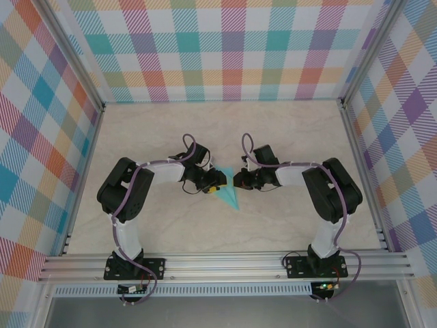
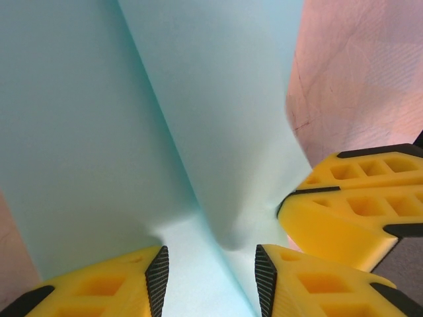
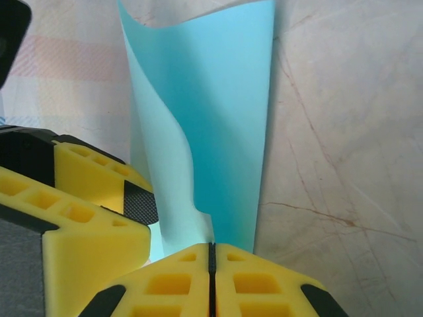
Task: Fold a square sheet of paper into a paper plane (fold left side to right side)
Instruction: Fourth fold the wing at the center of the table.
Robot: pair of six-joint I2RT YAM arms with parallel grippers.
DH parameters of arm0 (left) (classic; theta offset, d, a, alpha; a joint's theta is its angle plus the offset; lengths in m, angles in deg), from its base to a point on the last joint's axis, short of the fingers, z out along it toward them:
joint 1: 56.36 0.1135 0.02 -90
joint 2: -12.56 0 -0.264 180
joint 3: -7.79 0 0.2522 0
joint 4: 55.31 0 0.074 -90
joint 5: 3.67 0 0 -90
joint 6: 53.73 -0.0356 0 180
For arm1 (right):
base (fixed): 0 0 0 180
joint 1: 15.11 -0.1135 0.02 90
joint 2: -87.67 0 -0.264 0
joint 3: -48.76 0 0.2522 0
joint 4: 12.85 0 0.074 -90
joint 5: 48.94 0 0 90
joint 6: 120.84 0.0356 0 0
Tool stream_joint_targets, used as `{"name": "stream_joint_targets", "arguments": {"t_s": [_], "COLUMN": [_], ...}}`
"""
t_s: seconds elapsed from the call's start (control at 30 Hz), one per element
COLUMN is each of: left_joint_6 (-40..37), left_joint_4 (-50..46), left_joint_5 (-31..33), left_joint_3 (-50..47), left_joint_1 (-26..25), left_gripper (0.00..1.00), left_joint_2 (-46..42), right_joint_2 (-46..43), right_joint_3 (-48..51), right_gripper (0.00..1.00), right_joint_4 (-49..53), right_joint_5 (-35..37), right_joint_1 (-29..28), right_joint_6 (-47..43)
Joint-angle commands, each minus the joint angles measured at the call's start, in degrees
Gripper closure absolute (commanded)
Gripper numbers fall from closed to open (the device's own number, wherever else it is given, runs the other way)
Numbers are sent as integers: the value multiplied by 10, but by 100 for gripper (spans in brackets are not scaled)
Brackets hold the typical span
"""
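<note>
Evidently right jaws pinch the thin creased turquoise paper plane [image 3: 225,132]; left jaws stand half-open.

Paper plane [image 1: 229,197] on the table [image 1: 287,130] midway between the two arms, left gripper [image 1: 213,185] at its left edge, right gripper [image 1: 237,181] at its right edge, tip toward near right.

Bright even light, faint shadows, wrist close-ups seemingly soft-focus
</note>
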Motion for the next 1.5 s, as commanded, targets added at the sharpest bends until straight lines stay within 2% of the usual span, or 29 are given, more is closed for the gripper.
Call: {"name": "stream_joint_targets", "arguments": {"t_s": [0.0,0.67,1.0,1.23,1.47], "left_joint_6": [-13,-16,-42,-40,-52], "left_joint_4": [-43,-46,-113,-96,-110], "left_joint_5": [24,17,6,-39,-36], "left_joint_3": [-2,4,48,90,143], "left_joint_1": [-10,-8,7,1,1], "left_gripper": [57,57,55,75,79], "left_joint_2": [4,-12,-68,-16,44], "right_joint_2": [16,39,47,47,52], "right_joint_3": [-15,-31,-21,-27,-31], "right_gripper": [92,92,91,91,91], "right_joint_4": [17,84,113,121,127], "right_joint_5": [5,41,60,64,67], "right_joint_1": [-4,-15,-16,-19,-22], "right_joint_6": [-19,-40,-47,-52,-54]}}
